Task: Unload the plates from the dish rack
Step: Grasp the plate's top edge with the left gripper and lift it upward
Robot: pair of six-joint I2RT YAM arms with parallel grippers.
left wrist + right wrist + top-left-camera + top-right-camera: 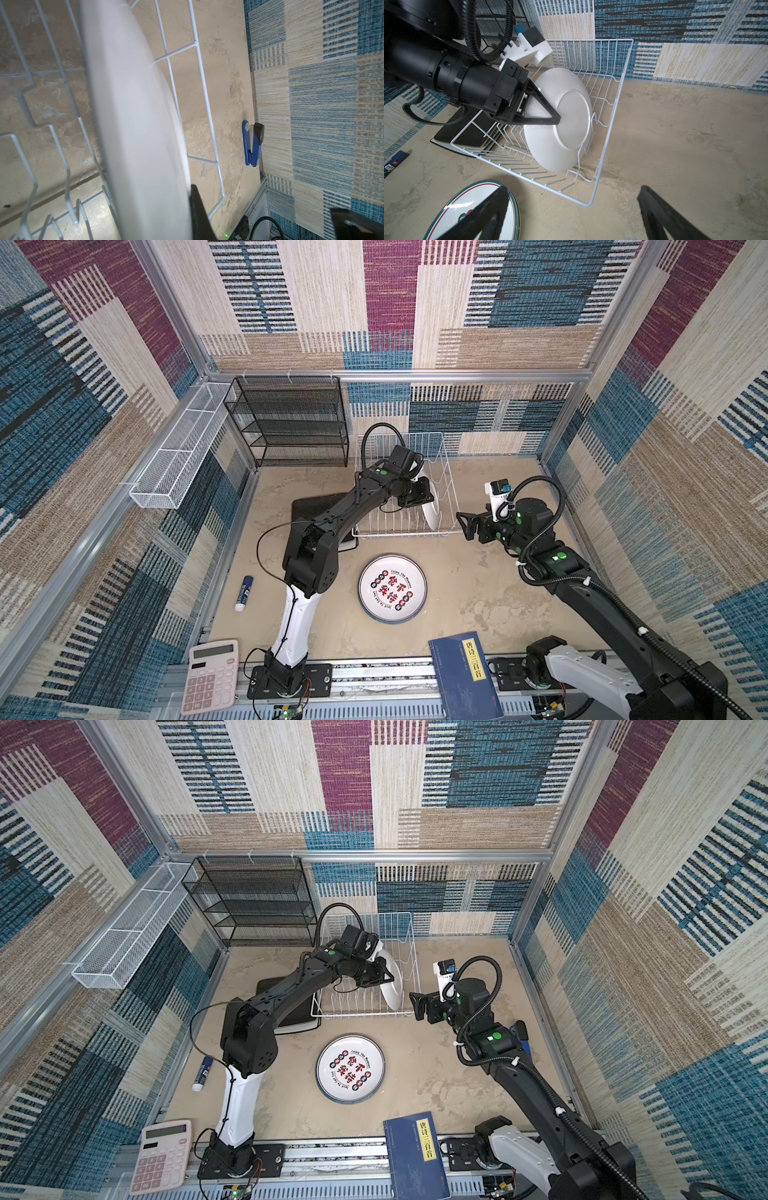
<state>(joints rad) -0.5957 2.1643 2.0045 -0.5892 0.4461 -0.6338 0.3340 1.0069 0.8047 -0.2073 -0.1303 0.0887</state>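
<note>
A white wire dish rack (399, 534) sat at centre frame in both top views, bare surface (498, 580) open to its right. The left gripper (558, 121) reached in from the left, jaws pinching the rim of a round white plate (564, 135) tilted on edge at the rack's right end, plain underside and foot ring showing. The right gripper (464, 526) hovered just outside the rack's lower right corner, jaws spread wide, empty. A printed plate (392, 588) lay flat below.

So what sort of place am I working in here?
Probably a staged robot test cell, not a kitchen: carpet-patterned walls on an aluminium frame, plus a pink calculator and blue book in with the dish rack.
</note>
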